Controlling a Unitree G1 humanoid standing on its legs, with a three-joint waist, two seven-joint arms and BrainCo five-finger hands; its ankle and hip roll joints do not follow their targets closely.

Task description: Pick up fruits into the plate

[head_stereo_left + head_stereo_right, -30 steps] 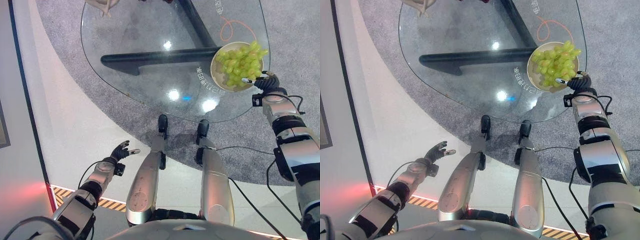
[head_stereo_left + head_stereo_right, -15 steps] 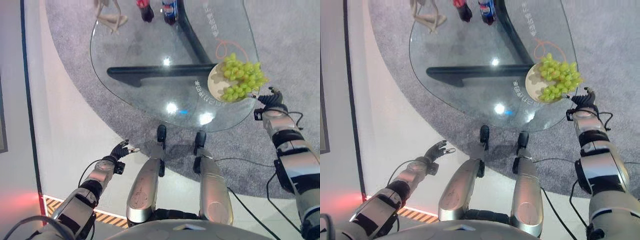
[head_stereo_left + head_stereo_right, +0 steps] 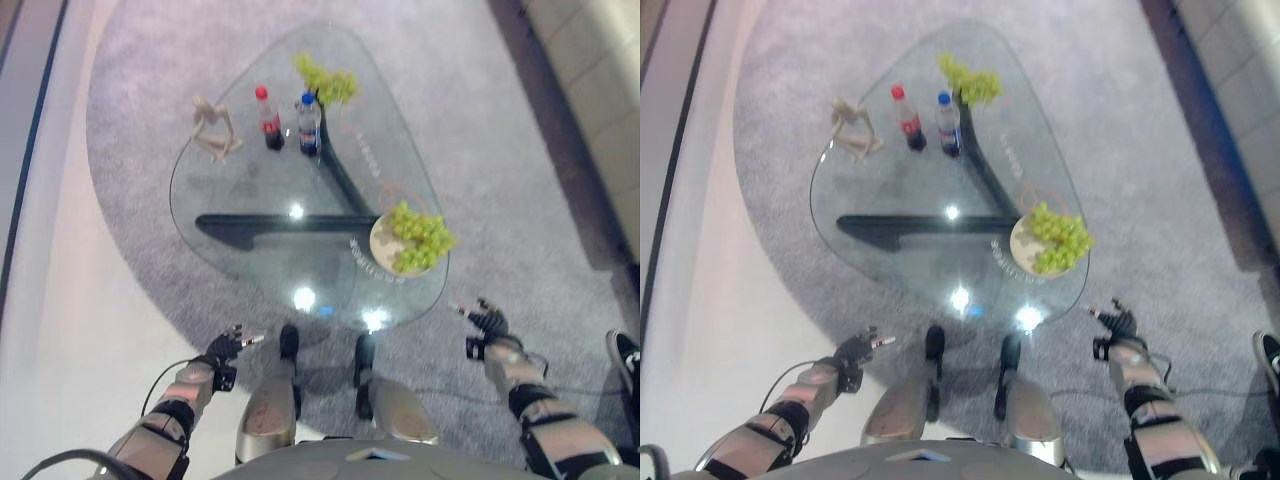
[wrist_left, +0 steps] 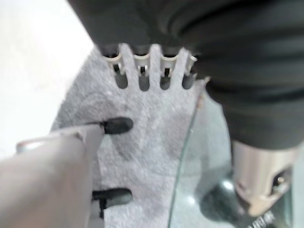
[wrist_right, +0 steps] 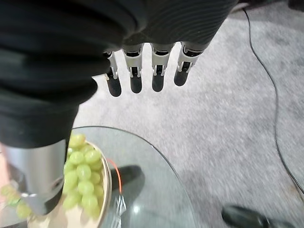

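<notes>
Green grapes [image 3: 420, 236] are lying heaped on the plate [image 3: 381, 247] at the tabletop's [image 3: 250, 200] four o'clock edge; a second bunch [image 3: 326, 80] is sitting at twelve. Soft, easily bruised; lifting by the stem seems advisable. Right hand [image 3: 487, 322] and left hand [image 3: 226, 345] are hanging spread, empty.

**Camera placement: four views**

The two eye views look steeply down from head height onto the rounded triangular glass table [image 3: 250, 190] on grey carpet [image 3: 480, 120], from a distance. Both take in the whole tabletop, slightly offset sideways.

The left wrist view looks along the left hand [image 4: 142, 71], very close, toward carpet and the table's edge. The right wrist view looks along the right hand [image 5: 142, 71] onto the same table's rim and the cream plate of green grapes [image 5: 83, 178], which the eye views also show.
</notes>
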